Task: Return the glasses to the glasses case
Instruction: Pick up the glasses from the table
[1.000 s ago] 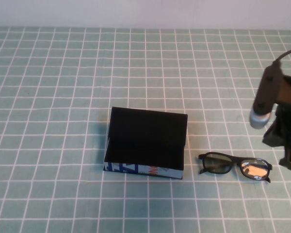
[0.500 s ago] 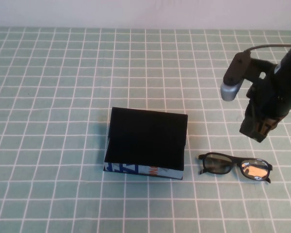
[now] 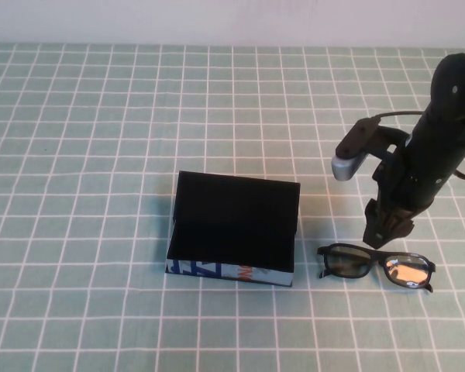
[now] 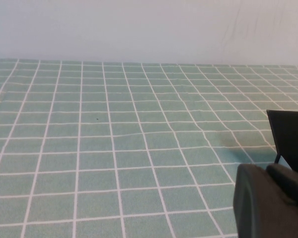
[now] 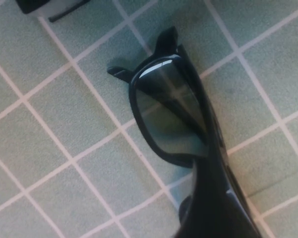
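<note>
The glasses case (image 3: 232, 229) stands open mid-table, its black lid raised at the back and its blue and white front facing me. The black glasses (image 3: 376, 265) lie on the cloth just right of the case, with an orange glint in the right lens. My right gripper (image 3: 387, 227) points down just above the glasses, over their middle. In the right wrist view the gripper (image 5: 246, 215) is open and the glasses' frame (image 5: 208, 148) lies below the jaws. My left gripper (image 4: 270, 203) is out of the high view, held up above the table.
A green cloth with a white grid (image 3: 101, 155) covers the table. A pale wall (image 3: 217, 19) runs along the far edge. A corner of the case (image 5: 39, 6) shows in the right wrist view.
My right arm has swung in from the right edge and come down to just above the glasses. The glasses and the case have not moved.
</note>
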Motion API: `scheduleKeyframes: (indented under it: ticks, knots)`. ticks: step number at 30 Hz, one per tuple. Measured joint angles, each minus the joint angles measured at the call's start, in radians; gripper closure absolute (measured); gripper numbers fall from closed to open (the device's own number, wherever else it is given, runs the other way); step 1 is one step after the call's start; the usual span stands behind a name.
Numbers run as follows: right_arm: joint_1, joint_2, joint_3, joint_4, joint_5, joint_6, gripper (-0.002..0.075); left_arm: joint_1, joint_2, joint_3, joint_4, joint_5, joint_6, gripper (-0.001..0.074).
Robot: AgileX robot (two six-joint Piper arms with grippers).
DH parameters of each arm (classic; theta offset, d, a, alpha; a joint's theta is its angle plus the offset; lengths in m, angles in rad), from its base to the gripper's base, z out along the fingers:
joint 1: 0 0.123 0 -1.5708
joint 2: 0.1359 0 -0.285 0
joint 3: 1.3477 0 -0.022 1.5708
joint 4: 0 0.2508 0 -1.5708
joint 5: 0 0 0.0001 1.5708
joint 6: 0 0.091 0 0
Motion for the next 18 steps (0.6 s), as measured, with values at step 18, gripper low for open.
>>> scheduleKeyframes:
  ticks: [18]
  knots:
    - [-0.011,0.107,-0.002,0.075,-0.014,0.002,0.0449,0.0,0.0,0.0,0.0,0.0,0.002,0.0734]
